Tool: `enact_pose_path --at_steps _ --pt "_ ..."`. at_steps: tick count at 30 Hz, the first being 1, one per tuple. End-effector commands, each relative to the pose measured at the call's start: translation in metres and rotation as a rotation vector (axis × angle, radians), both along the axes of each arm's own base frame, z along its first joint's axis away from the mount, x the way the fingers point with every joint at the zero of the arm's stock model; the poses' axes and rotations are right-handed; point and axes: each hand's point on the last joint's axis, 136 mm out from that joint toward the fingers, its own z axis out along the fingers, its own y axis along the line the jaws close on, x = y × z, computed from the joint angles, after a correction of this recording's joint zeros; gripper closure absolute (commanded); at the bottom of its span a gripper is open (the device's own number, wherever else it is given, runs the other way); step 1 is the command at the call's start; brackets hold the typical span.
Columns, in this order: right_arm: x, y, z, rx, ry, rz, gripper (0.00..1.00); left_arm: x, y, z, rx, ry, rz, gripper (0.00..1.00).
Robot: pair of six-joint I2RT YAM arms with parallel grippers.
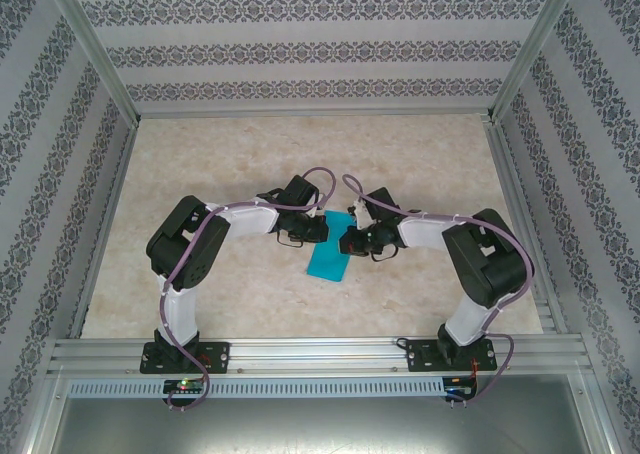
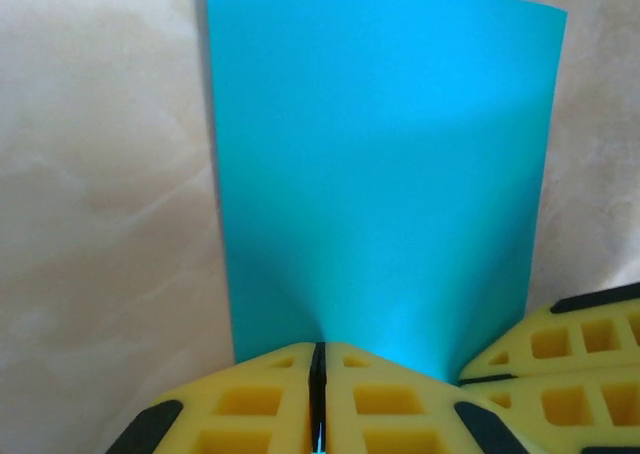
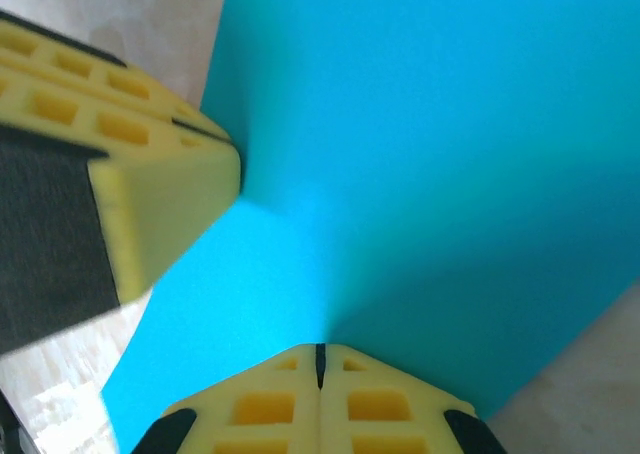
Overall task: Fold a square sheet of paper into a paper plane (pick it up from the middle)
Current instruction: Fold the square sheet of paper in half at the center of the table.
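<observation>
My left claw [image 1: 321,227] and my right claw [image 1: 347,242] meet over the middle of the worktop [image 1: 200,174], the left arm reaching in from 9 o'clock and the right arm from 3 o'clock. Both sit at the middle of the square sheet of paper [image 1: 327,261]. From above, the teal-blue sheet reads as a strip longer than it is wide, running past my claws down toward 7 o'clock, its near end lying on the pale marbled worktop.

Through my left wrist camera, my left claw [image 2: 318,362] is pressed together with only a thin dark seam between the yellow fingers, and the middle of the sheet [image 2: 390,174] is nipped in that seam. The paper rises into the pinch in a soft ridge and spreads away toward 12 o'clock, flat and uncreased as far as I can see. My right claw [image 2: 490,372] comes in at 4 o'clock, just beside my left, its tips against the same middle part.

Through my right wrist camera, my right claw [image 3: 320,359] is likewise squeezed shut on the paper [image 3: 450,174], which fans out toward 1 o'clock. My left claw [image 3: 215,169] comes in from 9 o'clock with its tip touching the sheet. Bare worktop [image 3: 590,384] shows at 4 o'clock past the sheet's edge.
</observation>
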Motion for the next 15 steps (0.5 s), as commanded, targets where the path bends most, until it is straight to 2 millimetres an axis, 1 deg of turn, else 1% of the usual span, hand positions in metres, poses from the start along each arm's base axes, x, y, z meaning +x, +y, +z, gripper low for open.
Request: enact_pose_path --at_steps 1,7,11,13,15 --pt "-0.037 -0.021 -0.016 -0.063 0.102 0.027 0.96 -0.048 0.062 -0.073 0.292 0.207 0.022 0.87" --pt "-0.052 -0.031 -0.018 -0.097 0.114 0.027 0.96 -0.046 0.062 -0.073 0.295 0.209 0.019 0.87" --pt "-0.058 -0.031 -0.014 -0.113 0.126 0.026 0.96 -0.046 0.061 -0.072 0.292 0.208 0.017 0.87" --pt "-0.055 -0.026 -0.005 -0.094 0.108 0.025 0.96 -0.046 0.061 -0.072 0.289 0.209 0.016 0.87" --pt "-0.046 -0.021 0.010 -0.067 0.066 0.005 0.96 -0.046 0.061 -0.071 0.287 0.208 0.018 0.87"
